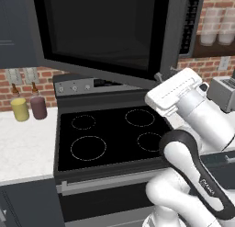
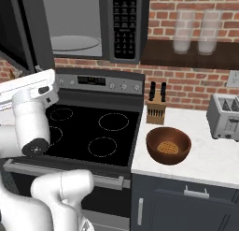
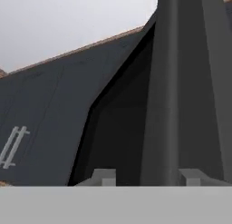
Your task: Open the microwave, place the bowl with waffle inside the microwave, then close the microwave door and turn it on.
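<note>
A: Since the hand sits right under the swung-out microwave door (image 1: 98,31), what do you make of the gripper (image 3: 147,177)?

B: In the hand view its two tips stand apart, with the door's edge rising between them. Whether the jaws are pressing on that edge or merely straddling it, I cannot tell.

A: And the bowl (image 2: 168,145)?

B: In the right base view it rests on the counter (image 2: 210,167) at about four o'clock from the stove (image 2: 93,127), waffle (image 2: 168,147) inside, with the knife block (image 2: 156,108) just behind it. Farther back, the microwave (image 2: 93,24) stands open, turntable (image 2: 74,42) showing.

A: So opening looks nearly done. Risks?

B: My guess: the door hangs out over the stove, close above the wrist. Lifting the arm straight up could knock it. Swinging towards the bowl could nudge the door back shut, blocking the cavity.
</note>
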Controlling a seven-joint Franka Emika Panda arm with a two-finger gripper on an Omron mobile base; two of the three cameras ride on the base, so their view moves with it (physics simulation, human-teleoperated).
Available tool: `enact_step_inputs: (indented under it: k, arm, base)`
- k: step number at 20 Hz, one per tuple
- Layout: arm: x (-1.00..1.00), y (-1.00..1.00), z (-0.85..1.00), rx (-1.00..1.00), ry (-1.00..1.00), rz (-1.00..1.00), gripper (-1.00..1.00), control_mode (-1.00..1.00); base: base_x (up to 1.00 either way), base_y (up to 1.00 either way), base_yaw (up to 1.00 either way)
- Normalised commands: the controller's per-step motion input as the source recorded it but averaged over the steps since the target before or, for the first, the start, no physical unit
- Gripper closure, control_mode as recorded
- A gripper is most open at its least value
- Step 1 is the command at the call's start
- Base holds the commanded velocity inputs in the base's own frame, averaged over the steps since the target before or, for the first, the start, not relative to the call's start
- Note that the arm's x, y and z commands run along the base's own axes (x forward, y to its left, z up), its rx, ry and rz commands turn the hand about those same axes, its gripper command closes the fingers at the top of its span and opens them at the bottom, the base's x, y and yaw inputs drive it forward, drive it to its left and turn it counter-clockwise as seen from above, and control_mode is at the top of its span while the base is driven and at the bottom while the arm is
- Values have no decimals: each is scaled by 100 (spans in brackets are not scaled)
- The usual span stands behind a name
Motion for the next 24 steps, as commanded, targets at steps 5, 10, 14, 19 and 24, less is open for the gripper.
enact_step_inputs:
  k: [5,10,14,19,24]
  arm:
    - [-100,100,8,-39,35,27,100,-100]
    - [-100,100,17,-42,42,27,100,-100]
    - [-100,100,22,-44,45,30,100,-100]
    - [-100,100,29,-46,45,26,100,-100]
    - [-100,100,24,-53,40,17,100,-100]
  base:
    - [0,0,0]
    - [0,0,0]
    - [0,0,0]
    - [0,0,0]
    - [0,0,0]
